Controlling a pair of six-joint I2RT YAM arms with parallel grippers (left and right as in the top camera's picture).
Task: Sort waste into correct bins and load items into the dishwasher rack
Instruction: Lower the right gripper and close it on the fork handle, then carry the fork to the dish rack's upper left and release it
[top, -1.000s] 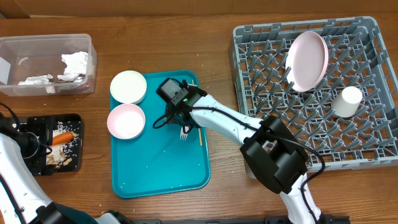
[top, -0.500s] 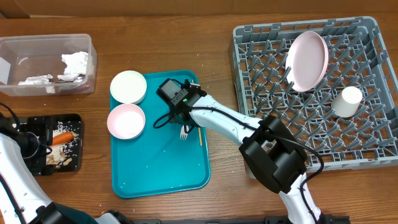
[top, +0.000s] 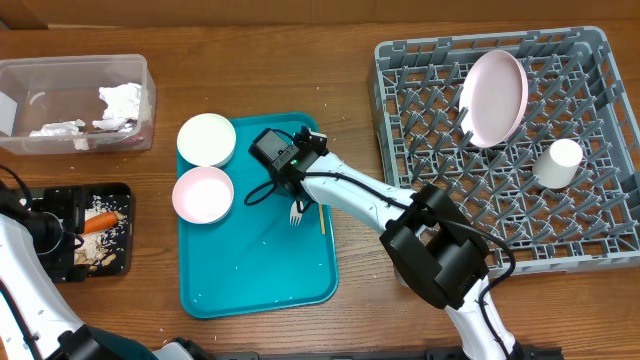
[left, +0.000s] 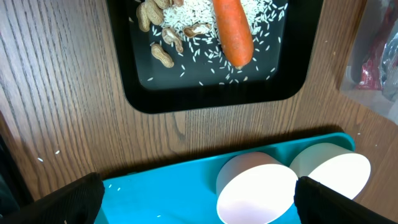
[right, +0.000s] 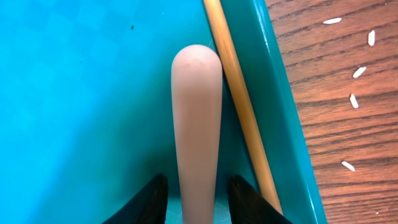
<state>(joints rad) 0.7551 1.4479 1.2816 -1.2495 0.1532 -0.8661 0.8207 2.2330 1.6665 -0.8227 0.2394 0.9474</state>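
Note:
A fork with a pale pink handle (right: 196, 112) lies on the teal tray (top: 250, 270), with its tines (top: 296, 212) showing in the overhead view. My right gripper (top: 298, 188) is low over the tray. Its fingers (right: 198, 199) are open and straddle the handle, with a gap on each side. A wooden chopstick (right: 239, 106) lies beside the handle along the tray's right rim. A pink bowl (top: 202, 193) and a white bowl (top: 206, 139) stand at the tray's left. My left gripper (left: 199, 202) is open and empty, above the black tray's edge.
The black tray (top: 122, 192) holds a carrot (left: 233, 31), rice and peanuts. A clear bin (top: 75, 103) holds crumpled paper. The grey dishwasher rack (top: 590, 230) holds a pink plate (top: 492, 97) and a white cup (top: 557, 163). Rice grains lie on the wood.
My right gripper has shifted very slightly to the left over the fork. The fork and the left arm have not moved.

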